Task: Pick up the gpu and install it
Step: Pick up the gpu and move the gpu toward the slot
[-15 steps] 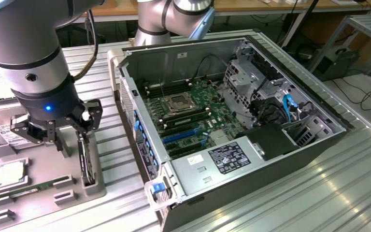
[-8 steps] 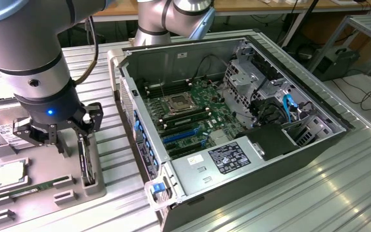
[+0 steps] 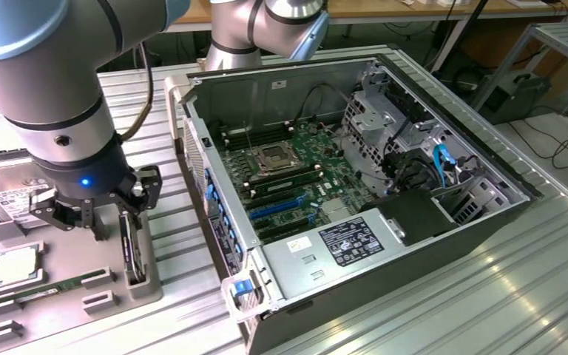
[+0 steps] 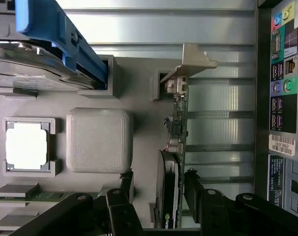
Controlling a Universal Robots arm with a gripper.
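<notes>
The gpu (image 3: 131, 251) (image 4: 176, 142) stands on edge in a slot of the grey parts tray (image 3: 101, 305) (image 4: 139, 98), to the exterior view's left of the open computer case (image 3: 363, 185). It is a thin dark card with a pale metal bracket (image 4: 194, 61) at its far end. My gripper (image 3: 116, 214) (image 4: 159, 194) hangs low over the card's near end, open, with one black finger (image 4: 122, 194) on each side of the card. One finger stands well apart from the card and the other lies close beside it.
The tray also holds a processor (image 3: 15, 266) (image 4: 26, 145), a green memory stick (image 3: 52, 291) (image 4: 36, 195), a hard drive (image 3: 8, 200) (image 4: 36, 59) in a blue carrier, and a square grey block (image 4: 99, 140). The case's motherboard shows blue card slots (image 3: 274, 211). Its rear ports (image 4: 286, 98) face the tray.
</notes>
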